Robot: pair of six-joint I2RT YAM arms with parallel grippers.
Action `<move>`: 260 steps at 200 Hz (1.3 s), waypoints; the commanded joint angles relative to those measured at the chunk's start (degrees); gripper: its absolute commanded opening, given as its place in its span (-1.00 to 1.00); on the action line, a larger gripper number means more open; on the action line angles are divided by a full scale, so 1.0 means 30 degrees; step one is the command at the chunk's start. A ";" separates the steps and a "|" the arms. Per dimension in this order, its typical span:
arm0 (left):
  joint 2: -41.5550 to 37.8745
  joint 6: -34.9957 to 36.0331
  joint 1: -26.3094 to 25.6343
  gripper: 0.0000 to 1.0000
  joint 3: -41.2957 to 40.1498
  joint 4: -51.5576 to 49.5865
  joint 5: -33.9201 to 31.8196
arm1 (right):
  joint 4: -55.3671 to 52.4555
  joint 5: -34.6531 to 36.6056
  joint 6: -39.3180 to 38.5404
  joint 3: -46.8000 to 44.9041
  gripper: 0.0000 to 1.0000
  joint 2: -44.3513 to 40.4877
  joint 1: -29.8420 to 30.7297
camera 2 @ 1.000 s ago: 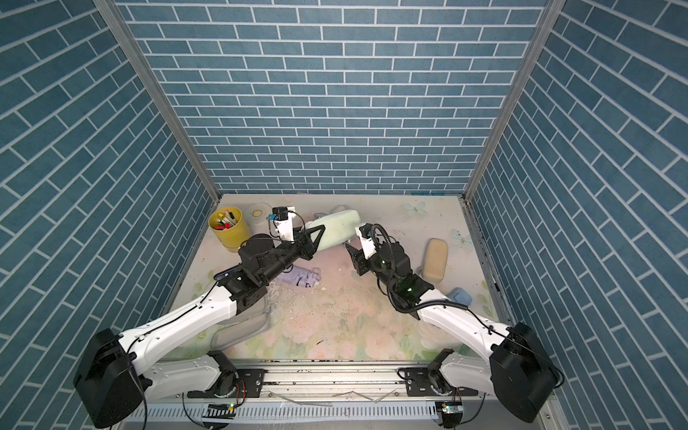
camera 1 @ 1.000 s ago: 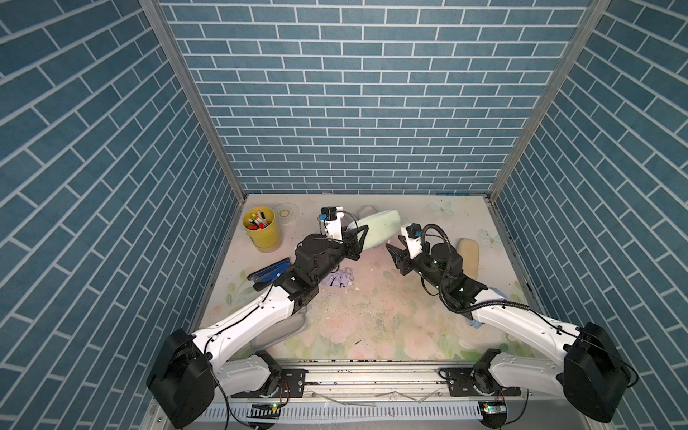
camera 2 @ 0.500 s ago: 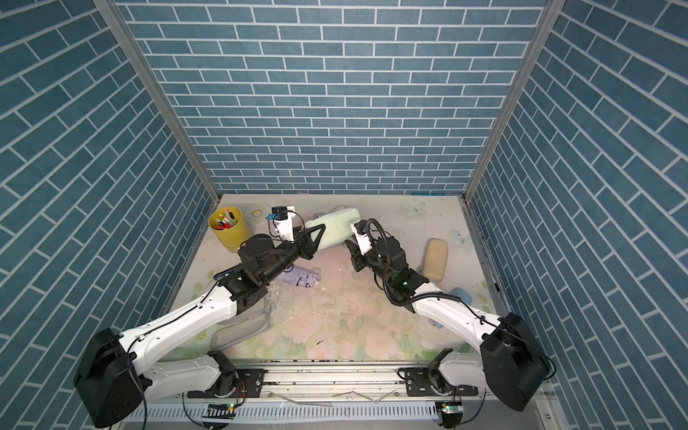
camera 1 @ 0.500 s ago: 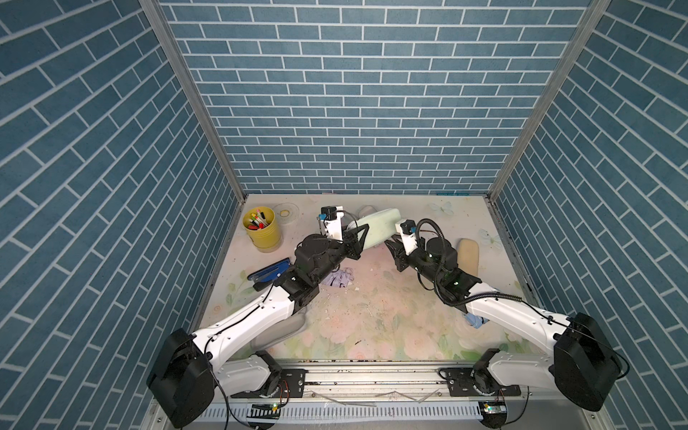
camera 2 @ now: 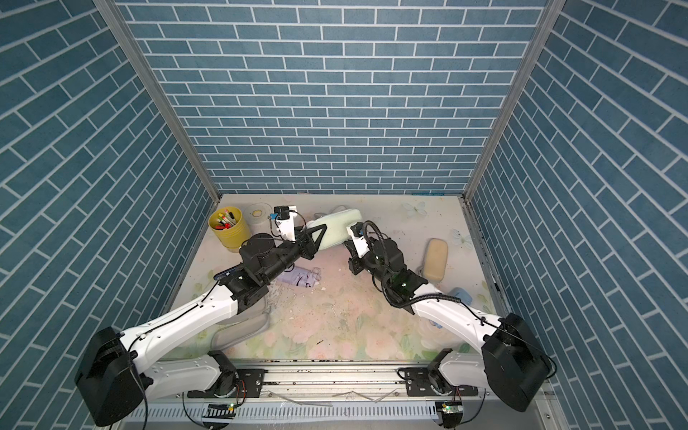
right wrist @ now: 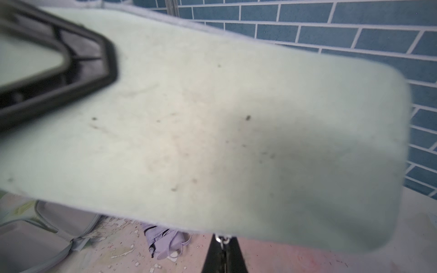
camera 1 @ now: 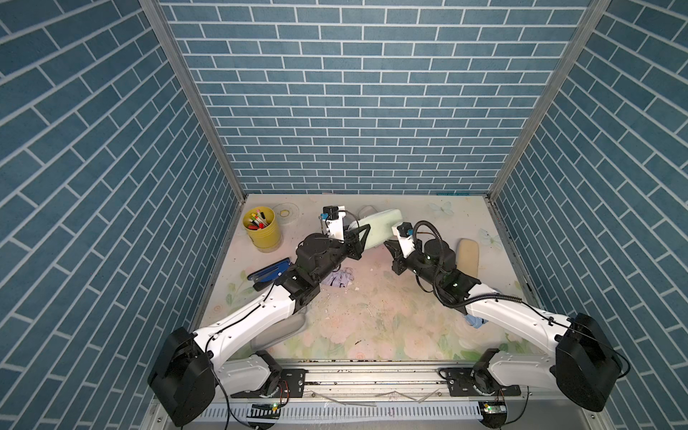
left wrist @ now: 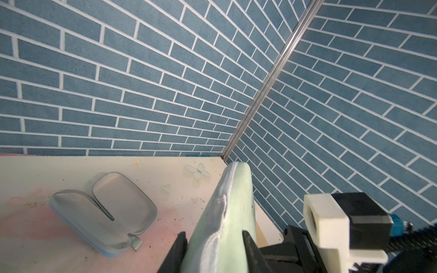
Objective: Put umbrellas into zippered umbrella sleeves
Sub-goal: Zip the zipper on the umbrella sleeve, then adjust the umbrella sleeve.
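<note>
While the left gripper (left wrist: 214,245) clamps one end of the mint sleeve (camera 1: 379,227), the sleeve hangs in the air above the back-centre of the table (camera 1: 372,316), tilted, its far end pointing to the right. Its zip seam faces up in the left wrist view. The right gripper (right wrist: 222,250) sits under the sleeve's lower edge with its fingers pinched together on the small metal zip pull (right wrist: 221,239). The lilac umbrella (camera 1: 340,278) lies on the table below and in front of the sleeve, just beside the left arm. An open sleeve (left wrist: 104,208), blue outside and grey inside, lies flat behind the mint one. Another open sleeve (camera 1: 279,327) is partly under the left arm. The beige sleeve (camera 1: 467,255) lies closed to the right of the right arm. The blue umbrella (camera 2: 461,296) is half hidden by that arm. The yellow cup (camera 1: 261,232) and stapler (camera 1: 270,273) are at the left edge.
</note>
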 commanded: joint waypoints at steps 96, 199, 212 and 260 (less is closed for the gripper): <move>0.1950 -0.3213 -0.0411 -0.97 -0.1010 0.6369 -0.0538 | 0.2507 -0.0466 0.3303 0.2877 -1.00 0.2603 0.4866; 0.3079 -0.8878 -0.0629 -0.89 -0.4873 1.3988 -0.6575 | 0.6682 -0.6214 2.0884 -0.0661 0.69 0.1424 -0.2949; 0.3185 -0.9268 -0.1297 -0.88 -0.4930 1.4176 -0.7483 | 0.8882 -0.6434 2.2261 -0.0624 0.67 0.2534 -0.3166; 0.4571 -1.1491 -0.2774 -0.75 -0.4764 1.4568 -0.8377 | 1.0932 -0.7662 2.2503 0.0921 0.43 0.4575 -0.3190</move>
